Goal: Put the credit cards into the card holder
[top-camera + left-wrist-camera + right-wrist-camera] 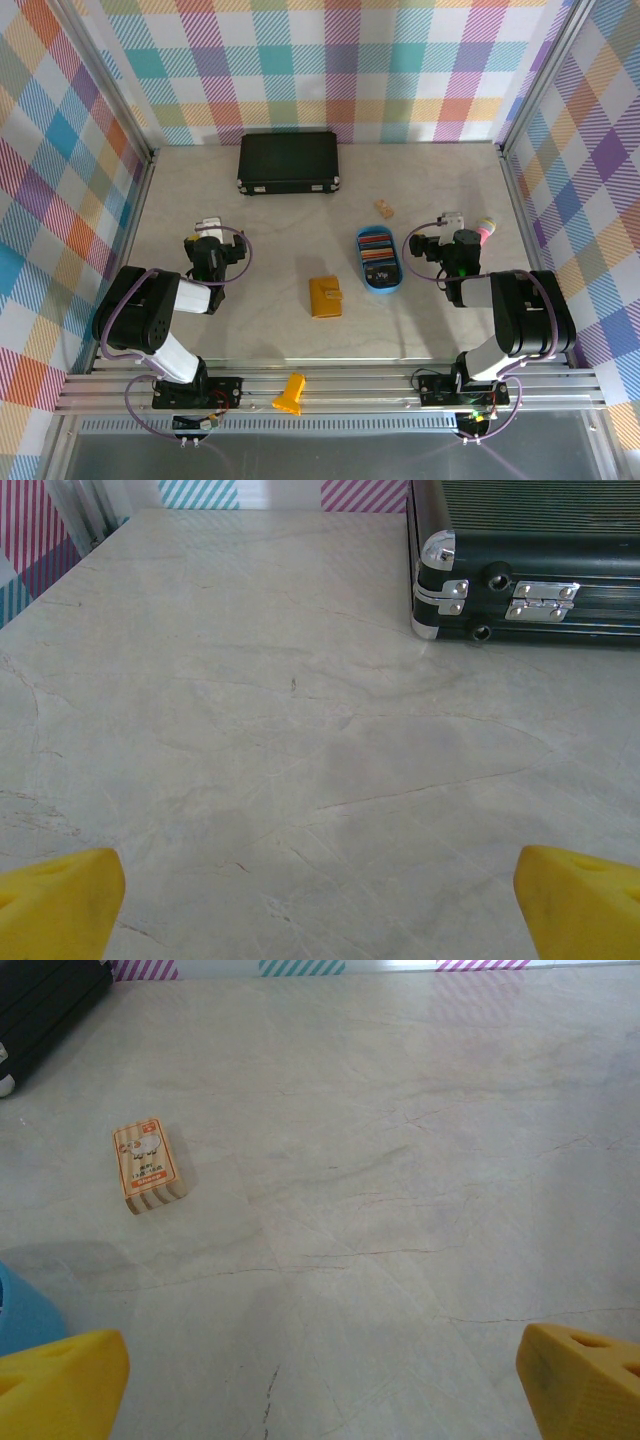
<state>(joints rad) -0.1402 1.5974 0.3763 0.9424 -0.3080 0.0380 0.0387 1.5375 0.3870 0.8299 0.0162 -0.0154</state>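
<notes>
The mustard-yellow card holder lies closed near the middle of the table. Right of it, the credit cards lie stacked in a blue oval tray. My left gripper hovers at the left, well away from the holder. Its yellow fingertips stand wide apart over bare table, so the left gripper is open and empty. My right gripper sits just right of the tray. It is open too, with nothing between its fingertips. The tray's rim shows at its left.
A large black case stands at the back, ahead and to the right of the left gripper. A small orange box lies behind the tray. A yellow piece sits on the front rail. Checked walls enclose the table.
</notes>
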